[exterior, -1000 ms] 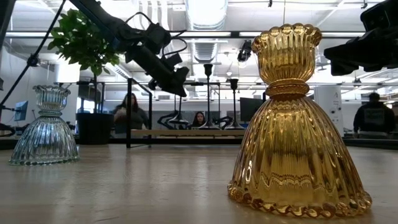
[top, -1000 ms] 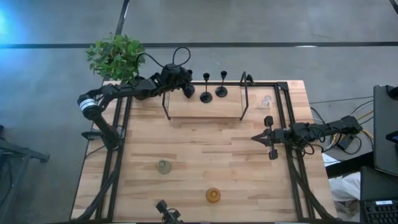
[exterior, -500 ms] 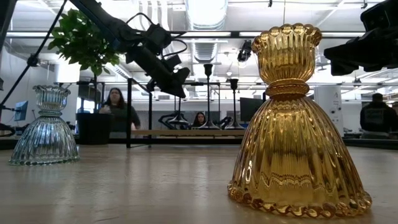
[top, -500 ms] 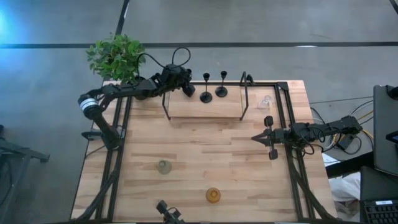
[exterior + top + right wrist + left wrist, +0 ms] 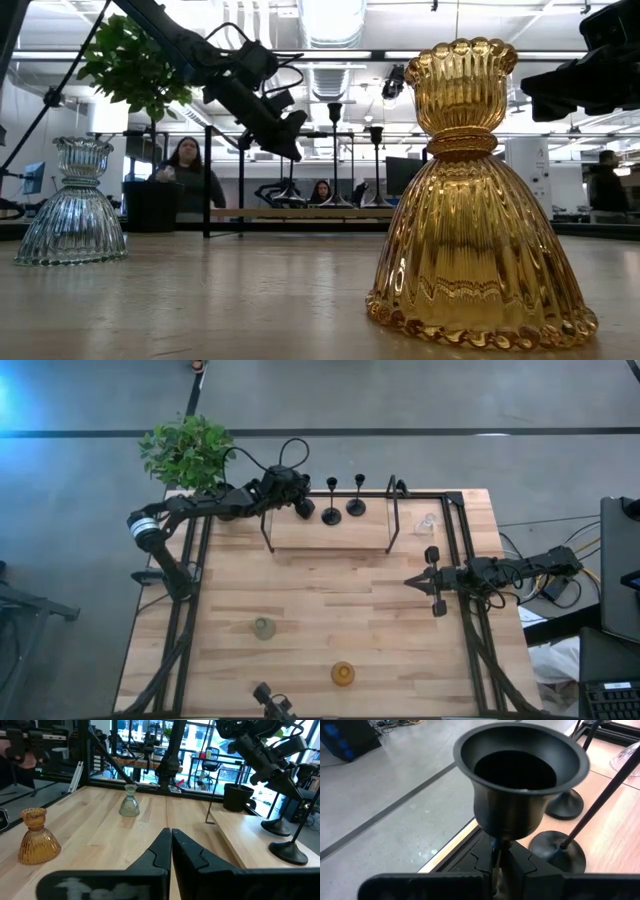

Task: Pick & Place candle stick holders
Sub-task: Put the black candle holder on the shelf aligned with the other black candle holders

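Note:
My left gripper (image 5: 300,506) hovers over the left end of the raised shelf (image 5: 330,538) at the far edge, shut on a black holder whose cup (image 5: 520,775) fills the left wrist view. Two more black holders (image 5: 331,515) (image 5: 356,507) stand on their round bases on the shelf just to its right. The clear glass holder (image 5: 427,522) stands right of the shelf. The grey-green holder (image 5: 263,628) and the amber holder (image 5: 343,674) stand on the near tabletop. My right gripper (image 5: 410,581) is shut and empty at mid right. My left gripper pinches the black holder's thin stem (image 5: 496,851) just below the cup, between its two fingers. The fingers slant down from the table's left, as the low view (image 5: 293,140) shows. The holder's base is hidden behind the fingers, so I cannot tell whether it touches the shelf.
A potted green plant (image 5: 188,450) stands at the far left corner, close behind my left arm. Black upright frame bars (image 5: 392,510) flank the shelf. Bare wood lies in the table's middle (image 5: 340,600). People are in the room beyond the table (image 5: 185,170).
My left gripper has crept a little lower with the black holder. My right arm has kept still.

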Controlling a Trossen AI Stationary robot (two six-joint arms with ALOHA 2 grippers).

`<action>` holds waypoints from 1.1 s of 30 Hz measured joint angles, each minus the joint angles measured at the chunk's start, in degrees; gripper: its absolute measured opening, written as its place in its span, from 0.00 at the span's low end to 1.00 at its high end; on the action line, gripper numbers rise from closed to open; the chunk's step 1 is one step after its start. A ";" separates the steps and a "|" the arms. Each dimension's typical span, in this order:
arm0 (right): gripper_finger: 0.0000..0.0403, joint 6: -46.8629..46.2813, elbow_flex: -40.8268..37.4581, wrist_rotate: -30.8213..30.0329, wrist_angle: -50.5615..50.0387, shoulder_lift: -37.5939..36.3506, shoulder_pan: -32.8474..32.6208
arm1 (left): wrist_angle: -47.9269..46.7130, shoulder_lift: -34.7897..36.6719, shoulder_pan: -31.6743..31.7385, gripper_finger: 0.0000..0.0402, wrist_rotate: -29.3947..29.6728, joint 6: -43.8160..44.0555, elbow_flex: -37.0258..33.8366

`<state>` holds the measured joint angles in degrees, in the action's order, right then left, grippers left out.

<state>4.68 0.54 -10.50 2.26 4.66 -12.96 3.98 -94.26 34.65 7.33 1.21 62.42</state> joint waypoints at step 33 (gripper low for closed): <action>0.02 0.00 0.01 0.00 0.02 -0.01 0.01 | 1.61 -2.85 0.13 0.05 -1.03 0.08 0.08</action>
<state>4.68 0.55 -10.50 2.28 4.64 -12.95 5.59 -97.11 34.78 6.31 1.29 62.50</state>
